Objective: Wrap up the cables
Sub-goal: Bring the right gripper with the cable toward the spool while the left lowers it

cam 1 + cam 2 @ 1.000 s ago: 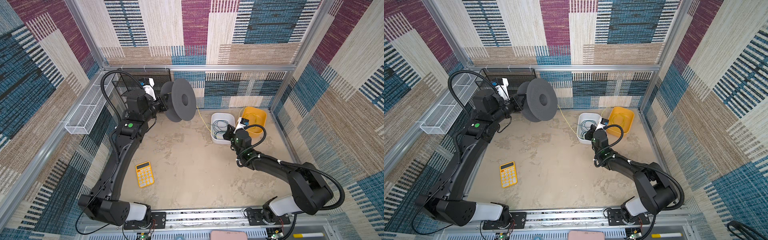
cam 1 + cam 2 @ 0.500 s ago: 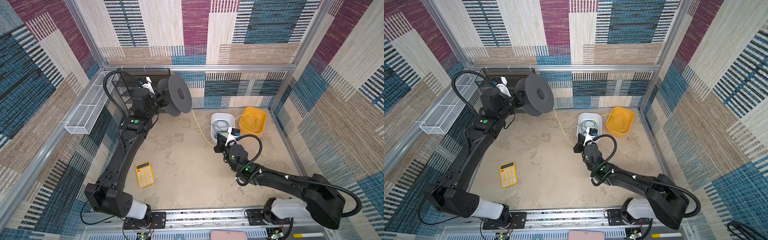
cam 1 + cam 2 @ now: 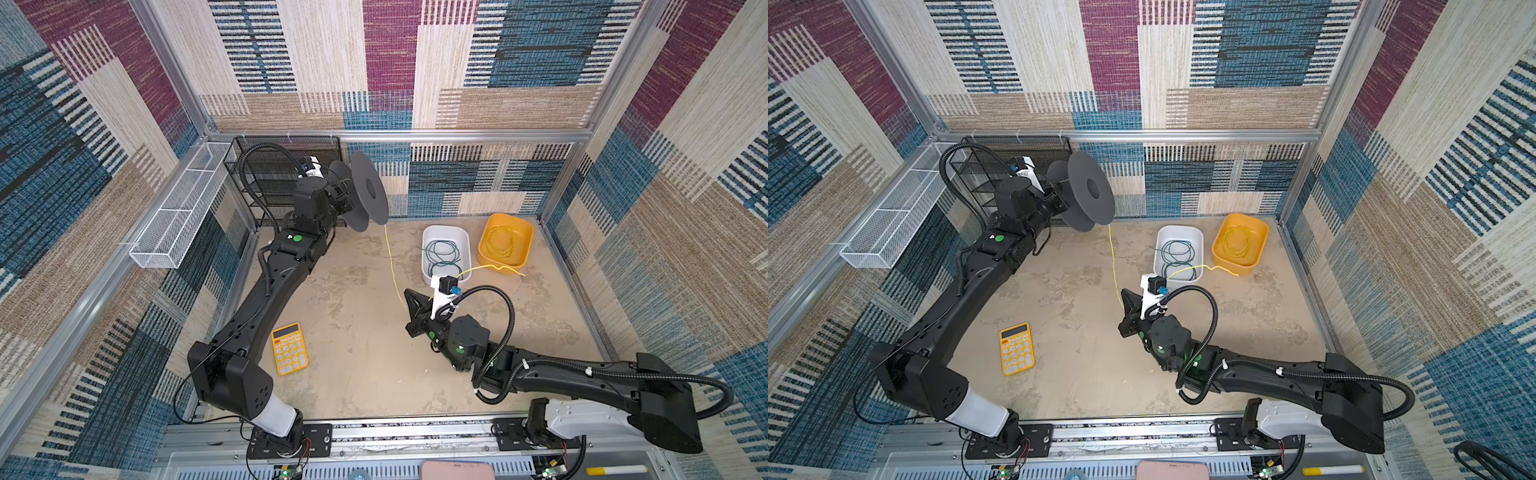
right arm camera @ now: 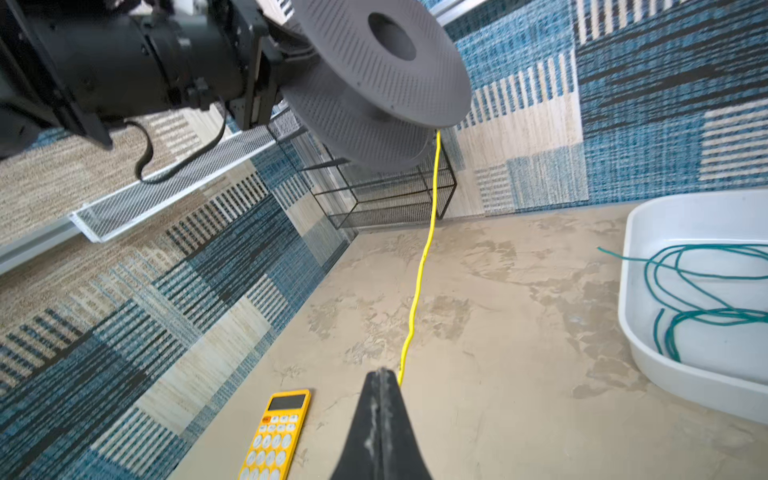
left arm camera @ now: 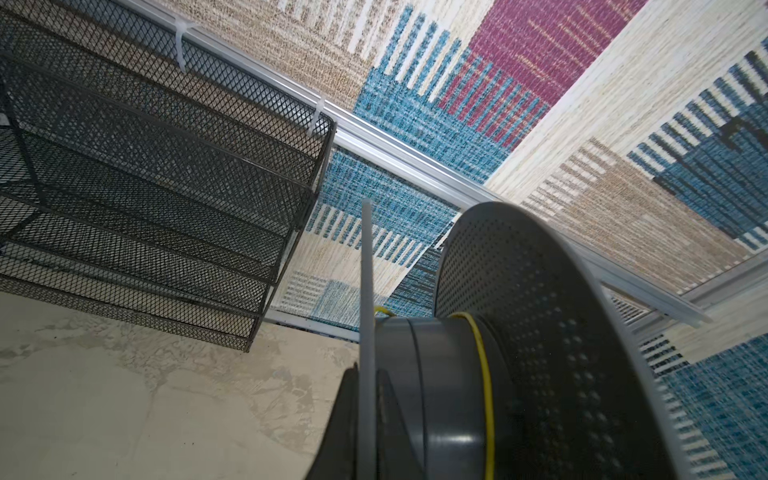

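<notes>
Yellow cable [image 4: 419,282] | pinched by right gripper [image 4: 380,376], tips pressed together | stretches straight ahead, upward, to spool [image 4: 374,70] | left gripper [image 3: 344,194] clamps spool

Close up, a grey perforated plastic spool [image 5: 540,353] looms large, its near flange seen edge-on, and a thin bright yellow cable [image 5: 484,374] curves around the smooth hub, close to the far flange. Beyond it a black wire-mesh shelf rack [image 5: 166,187] stands on the mottled beige tabletop [image 5: 124,395] against the patterned woven wall [image 5: 582,62].
</notes>
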Controlling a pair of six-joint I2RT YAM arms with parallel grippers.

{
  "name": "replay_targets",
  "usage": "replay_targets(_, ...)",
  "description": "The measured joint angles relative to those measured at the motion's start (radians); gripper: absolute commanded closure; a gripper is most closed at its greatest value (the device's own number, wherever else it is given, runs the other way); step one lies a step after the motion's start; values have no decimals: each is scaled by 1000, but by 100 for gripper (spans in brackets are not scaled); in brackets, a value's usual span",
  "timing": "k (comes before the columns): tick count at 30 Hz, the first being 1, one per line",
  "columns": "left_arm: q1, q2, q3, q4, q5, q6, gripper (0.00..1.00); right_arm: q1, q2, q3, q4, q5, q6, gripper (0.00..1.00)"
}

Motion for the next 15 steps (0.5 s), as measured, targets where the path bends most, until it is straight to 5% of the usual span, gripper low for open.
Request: replay_targets(15, -165, 56, -205, 61, -141, 166, 100, 47, -82, 198, -27, -42, -117, 100)
